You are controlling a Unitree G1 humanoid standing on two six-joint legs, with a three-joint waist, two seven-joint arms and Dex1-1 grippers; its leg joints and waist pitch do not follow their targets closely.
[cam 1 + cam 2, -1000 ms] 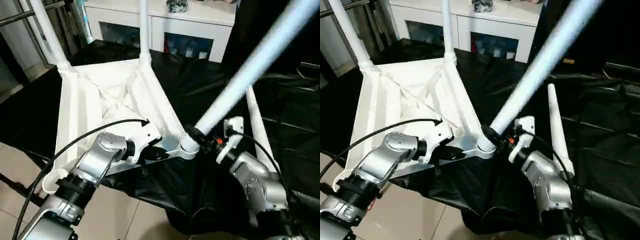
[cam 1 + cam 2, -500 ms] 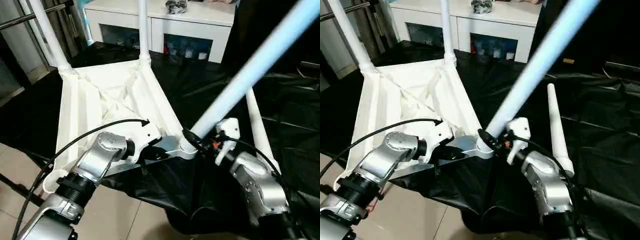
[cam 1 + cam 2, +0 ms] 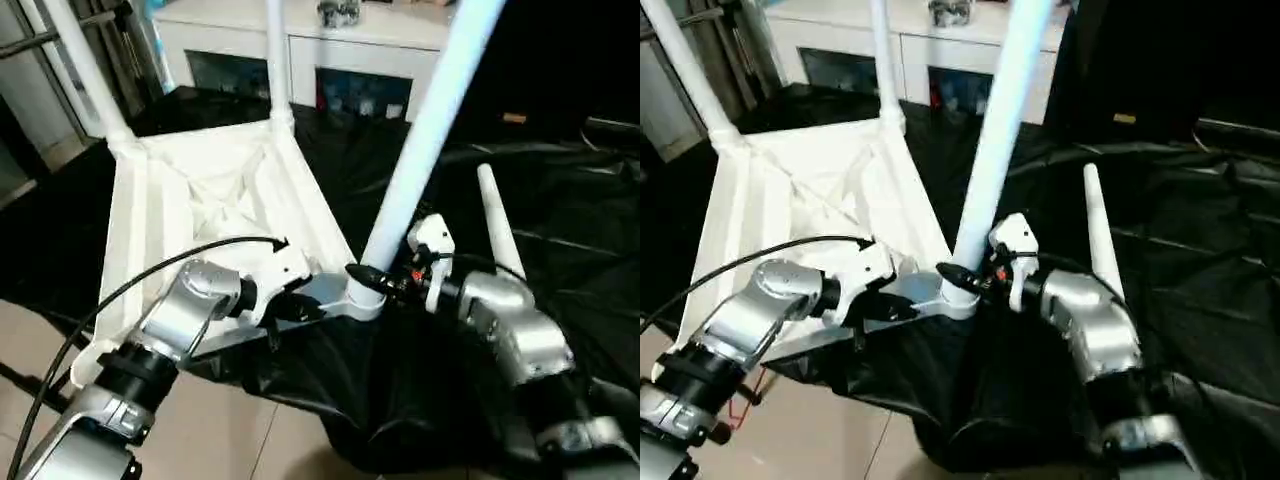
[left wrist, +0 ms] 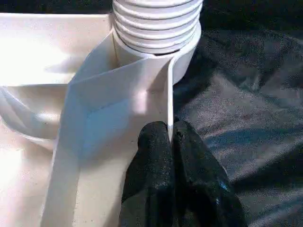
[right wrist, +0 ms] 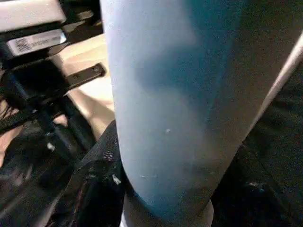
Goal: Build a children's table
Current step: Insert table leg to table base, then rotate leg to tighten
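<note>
Seating the third leg (image 3: pixel 420 150) squarely matters: it should stand upright before turning into the ribbed corner socket (image 4: pixel 158 28) at the tabletop's (image 3: pixel 200 190) five o'clock. Left gripper (image 4: pixel 170 142) pinches the thin smooth rim; right gripper (image 3: pixel 385 280) clasps the leg's base. A spare tapered leg (image 3: pixel 497 225) lies at three o'clock on crinkled black sheeting (image 3: pixel 560 210).

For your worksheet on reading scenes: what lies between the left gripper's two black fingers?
In the left wrist view, the left gripper pinches the thin white edge wall of the tabletop between its fingers, just below the ribbed leg base.
</note>
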